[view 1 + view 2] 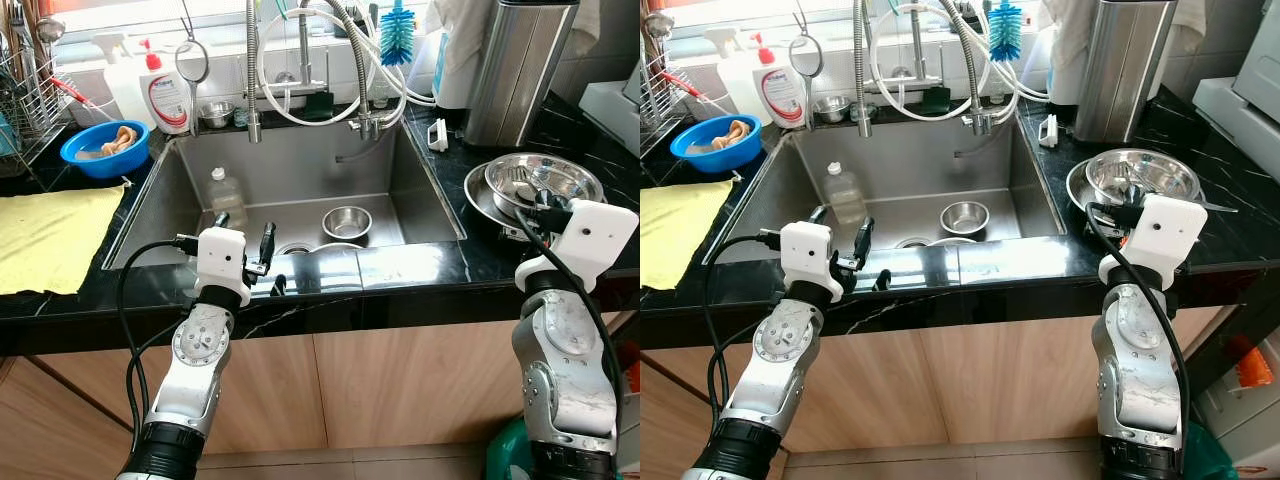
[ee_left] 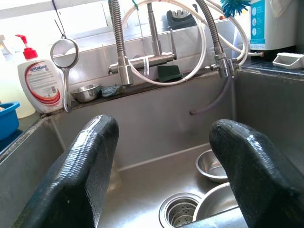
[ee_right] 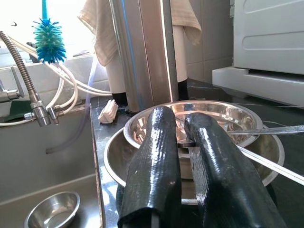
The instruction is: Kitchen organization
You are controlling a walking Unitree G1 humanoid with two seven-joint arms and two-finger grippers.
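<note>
At the far left of the head view a yellow cloth (image 1: pixel 50 235) lies flat on the black desk (image 1: pixel 400 268), with a blue bowl (image 1: pixel 103 148) above it and a soap bottle (image 1: pixel 168 95) in the upper left beside a hanging strainer (image 1: pixel 192 62). Lower left of centre, the left pincer (image 1: pixel 247 252) hovers over the near rim of the sink (image 1: pixel 430 200), its two black fingers (image 2: pixel 80 175) spread wide apart and holding nothing. In the basin a clear plastic bottle (image 1: pixel 226 192) stands toward the left, a small steel bowl (image 1: pixel 346 221) sits near the middle of the floor, and the edge of a larger one (image 2: pixel 216 206) shows by the drain (image 2: pixel 183 211) in the left wrist view. At upper centre are the faucets (image 1: pixel 305 60) and a blue bottle brush (image 1: pixel 396 35). On the right of the frame, nested steel bowls (image 1: pixel 540 185) with utensils inside rest on the desk in front of a tall steel canister (image 1: pixel 515 70); the right pincer (image 3: pixel 183 142) sits just at their near rim with its fingers slightly apart, gripping nothing that I can see. The steel bowls are probably light, rigid and slick, likely wet, so pinching across a rim looks the surest hold; the loose utensils could slide or rattle if the stack tips.
</note>
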